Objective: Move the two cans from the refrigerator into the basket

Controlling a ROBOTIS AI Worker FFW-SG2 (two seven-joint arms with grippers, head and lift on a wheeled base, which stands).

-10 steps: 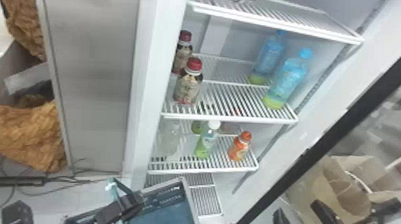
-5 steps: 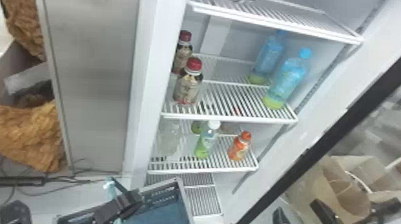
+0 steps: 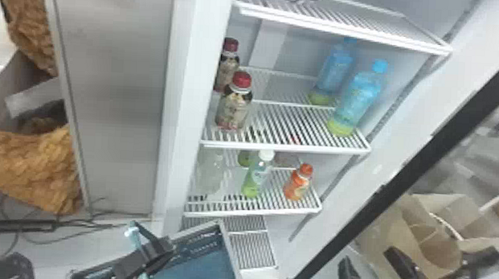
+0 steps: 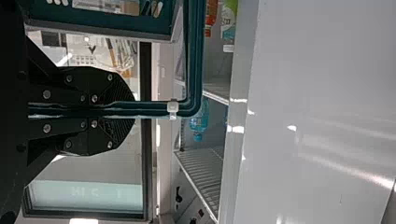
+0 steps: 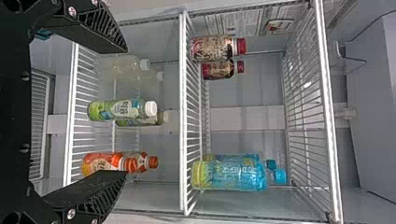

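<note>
My left gripper (image 3: 163, 248), low in the head view, holds the blue basket (image 3: 199, 267) by its handle, outside the refrigerator's lower shelves. In the left wrist view the left gripper (image 4: 133, 110) is shut on the teal handle (image 4: 194, 56), with the basket (image 4: 102, 21) beside it. My right gripper (image 3: 377, 273) is at the head view's lower right. In the right wrist view the right gripper (image 5: 125, 111) stands open and empty, facing the shelves. Brown red-capped bottles (image 5: 212, 48) and blue bottles (image 5: 231, 175) share one shelf; green (image 5: 116, 110) and orange (image 5: 100, 163) bottles stand on the shelf below.
White wire shelves (image 3: 284, 146) divide the refrigerator. Its open door (image 3: 396, 175) slants along the right side, with a paper bag (image 3: 429, 237) beyond. A steel panel (image 3: 113, 103) rises on the left, and cables (image 3: 23, 234) lie by its foot.
My left gripper has moved slightly in the head view, and the basket's near part has shifted a little left. My right gripper and the bottles look unchanged.
</note>
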